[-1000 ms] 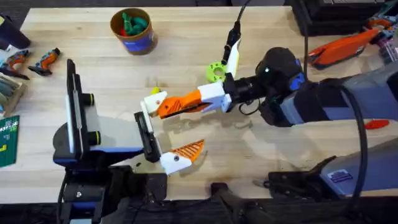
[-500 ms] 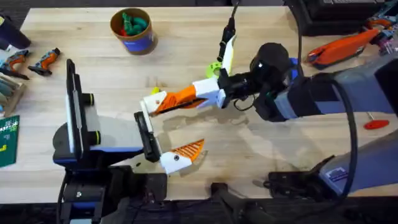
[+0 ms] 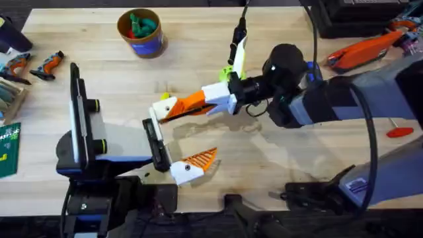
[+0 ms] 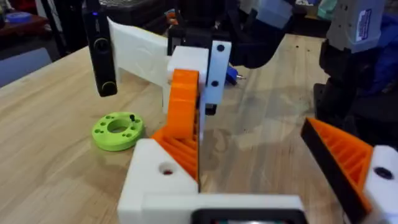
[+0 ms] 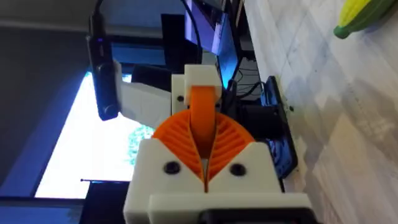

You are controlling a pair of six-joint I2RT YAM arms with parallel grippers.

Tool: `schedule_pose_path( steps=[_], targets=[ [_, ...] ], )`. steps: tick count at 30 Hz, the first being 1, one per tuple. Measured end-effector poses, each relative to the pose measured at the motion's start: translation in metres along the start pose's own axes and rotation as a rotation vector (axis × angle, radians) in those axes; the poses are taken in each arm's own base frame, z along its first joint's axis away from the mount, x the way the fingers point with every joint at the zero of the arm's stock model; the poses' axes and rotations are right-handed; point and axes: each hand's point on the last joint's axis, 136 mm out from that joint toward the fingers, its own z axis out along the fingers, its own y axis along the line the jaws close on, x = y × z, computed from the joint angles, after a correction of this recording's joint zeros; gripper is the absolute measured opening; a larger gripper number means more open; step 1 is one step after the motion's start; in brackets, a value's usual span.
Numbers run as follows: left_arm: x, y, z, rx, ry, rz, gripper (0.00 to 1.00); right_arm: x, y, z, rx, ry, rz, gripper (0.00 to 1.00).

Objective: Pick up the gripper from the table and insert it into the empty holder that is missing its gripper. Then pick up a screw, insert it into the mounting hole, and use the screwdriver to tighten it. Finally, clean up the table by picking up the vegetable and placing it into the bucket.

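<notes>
gripper [image 3: 188, 102]: orange ribbed wedge, at white holder [image 3: 163, 106] | bucket [image 3: 140, 32]: far table [image 3: 198, 53] edge

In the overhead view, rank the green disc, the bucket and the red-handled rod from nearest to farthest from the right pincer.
1. Green disc: just behind the right pincer, toward the table's far side.
2. Bucket: far edge, to the left.
3. Red-handled rod: far right, past the arm.
</notes>
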Motion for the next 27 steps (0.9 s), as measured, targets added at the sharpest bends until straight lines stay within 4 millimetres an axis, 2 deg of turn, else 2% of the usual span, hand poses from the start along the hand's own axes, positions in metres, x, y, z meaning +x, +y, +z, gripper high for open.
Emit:
schedule_pose_path(
  steps=[20,21,25,27],
  targets=[
    [0.0000,0.0008,0.0000,-0.004,0.000,0.000,0.986,-0.0025,-0.0005,0.0035,0.007,0.006,0.023,0.026],
    [0.0000,0.0008,0.0000,-0.005,0.000,0.001,0.986,-0.0025,-0.0008,0.0036,0.007,0.005,0.027,0.137],
    [0.0000,-0.0010,0.0001,0.005,0.000,0.001,0.986,-0.0056,-0.0036,0.0049,0.015,-0.016,0.039,0.715],
    [0.0000,-0.0013,0.0001,0.008,0.000,0.001,0.986,-0.0075,-0.0037,0.0049,0.016,-0.027,0.034,0.787]
  ],
)
